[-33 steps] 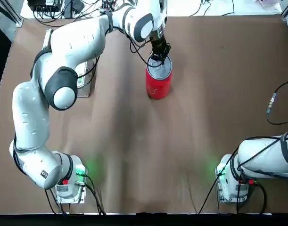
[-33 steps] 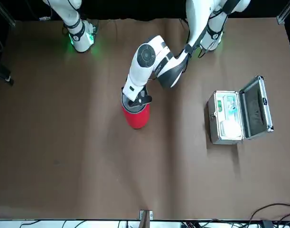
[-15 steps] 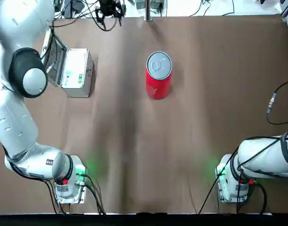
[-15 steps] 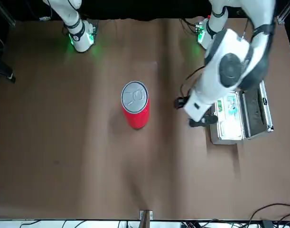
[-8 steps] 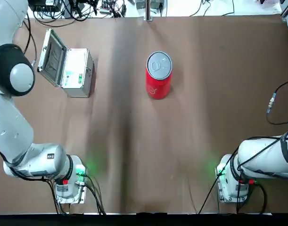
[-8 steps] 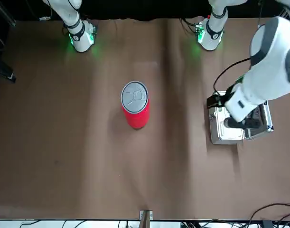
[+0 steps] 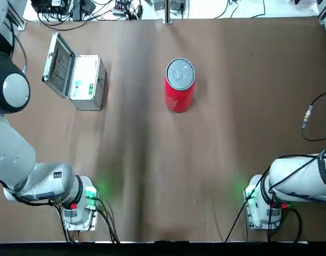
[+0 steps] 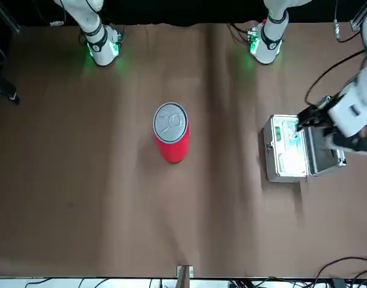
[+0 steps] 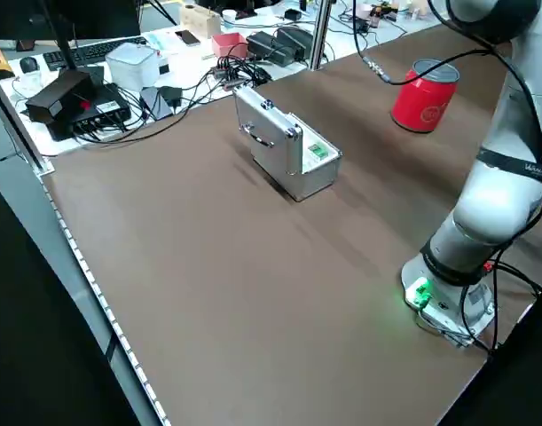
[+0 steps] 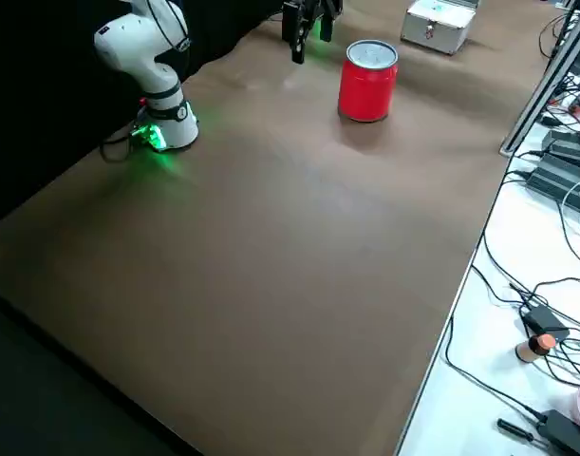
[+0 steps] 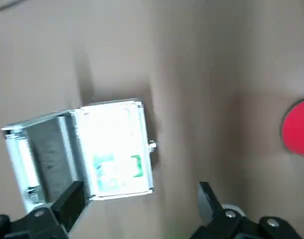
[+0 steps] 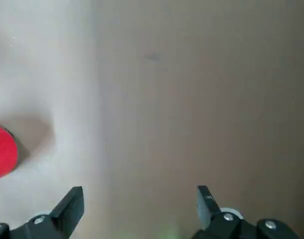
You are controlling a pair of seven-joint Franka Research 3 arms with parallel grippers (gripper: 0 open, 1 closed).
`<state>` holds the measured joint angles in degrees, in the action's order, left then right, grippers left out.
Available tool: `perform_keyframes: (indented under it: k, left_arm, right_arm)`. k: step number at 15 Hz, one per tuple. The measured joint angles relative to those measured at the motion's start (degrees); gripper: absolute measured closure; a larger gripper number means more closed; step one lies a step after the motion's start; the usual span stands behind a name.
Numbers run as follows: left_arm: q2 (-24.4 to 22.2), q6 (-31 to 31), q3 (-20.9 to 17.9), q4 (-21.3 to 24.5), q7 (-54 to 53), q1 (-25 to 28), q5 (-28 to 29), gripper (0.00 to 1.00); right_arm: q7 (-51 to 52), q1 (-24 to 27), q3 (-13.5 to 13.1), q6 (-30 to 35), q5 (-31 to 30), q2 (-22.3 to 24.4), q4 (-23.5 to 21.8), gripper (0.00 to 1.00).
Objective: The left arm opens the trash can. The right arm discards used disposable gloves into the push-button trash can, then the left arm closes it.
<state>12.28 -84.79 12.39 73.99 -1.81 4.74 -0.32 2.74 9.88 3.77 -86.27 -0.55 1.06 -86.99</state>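
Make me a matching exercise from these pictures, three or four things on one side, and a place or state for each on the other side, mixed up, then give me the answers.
Things
1. trash can
2. silver case
3. left gripper
4. right gripper

Places or states
A. open, above bare table
B. lid shut, mid-table
C. open, above the silver case
D. lid raised, on the robot's left side

Pairs: 1-B, 2-D, 3-C, 4-A

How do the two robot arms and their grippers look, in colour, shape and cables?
Both arms are glossy white with rounded links. The left arm has a grey and black ball-like joint. The right arm carries a black cable. Each base glows green, with a small red part. The left gripper and the right gripper are black, with two flat, tapered fingers.
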Motion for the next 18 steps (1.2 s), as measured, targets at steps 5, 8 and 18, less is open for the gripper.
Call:
perform_keyframes:
  k: [5,8,18]
  left_arm:
    - [-4.17,2.57,-5.74,1.26,-0.70,-3.47,0.00,0.00]
    - [-4.00,2.42,-6.37,2.11,-1.16,-3.16,0.00,0.00]
    - [-3.62,0.39,-6.63,2.48,-0.36,-3.39,0.00,0.00]
  right_arm:
    - [-0.01,0.14,-0.48,-0.76,1.18,0.00,-0.01,0.00]
    - [-0.01,0.14,-0.50,-0.99,1.34,0.00,-0.02,0.00]
    - [-0.01,0.13,-0.21,-0.92,1.49,0.00,-0.29,0.00]
